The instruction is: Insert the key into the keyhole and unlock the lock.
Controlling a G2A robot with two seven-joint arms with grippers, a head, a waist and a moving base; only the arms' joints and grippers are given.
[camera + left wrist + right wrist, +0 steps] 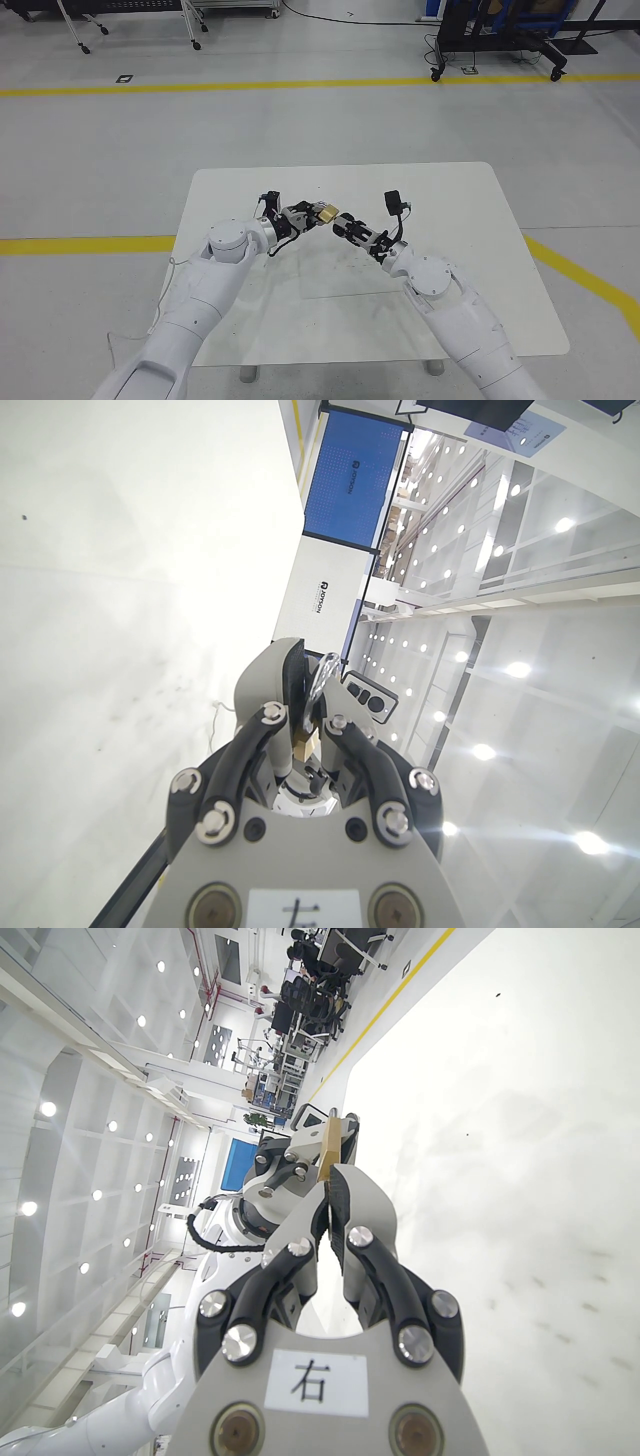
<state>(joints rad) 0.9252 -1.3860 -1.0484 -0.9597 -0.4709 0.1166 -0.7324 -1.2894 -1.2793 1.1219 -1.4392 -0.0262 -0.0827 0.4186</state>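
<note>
Lock: a small padlock (306, 745) with a brass body and a bright silver shackle, held up above the middle of the table, between the two grippers.
Lock in the left wrist view: the brass body sat between the black finger links, and the shackle ran out toward the fingertips.
Left gripper (312, 672): pressed together on the lock, pinching it between dark ribbed pads.
Right gripper (327, 1183): fingers pressed together, tips touching one end of the brass body, which showed edge-on just beyond them. Whatever lay between the pads was hidden.
Gripper labels: a white sticker (303, 907) on the left gripper's housing and another (316, 1383) on the right's, each with one dark character.
Table (480, 200): white with rounded corners, its top marked by faint dark smudges and specks.
Floor: pale grey, with a yellow line (300, 85) running across beyond the table.
Far side: a blue panel (352, 485) stood past the table's edge, and a black wheeled frame (500, 35) stood at the back of the room.
</note>
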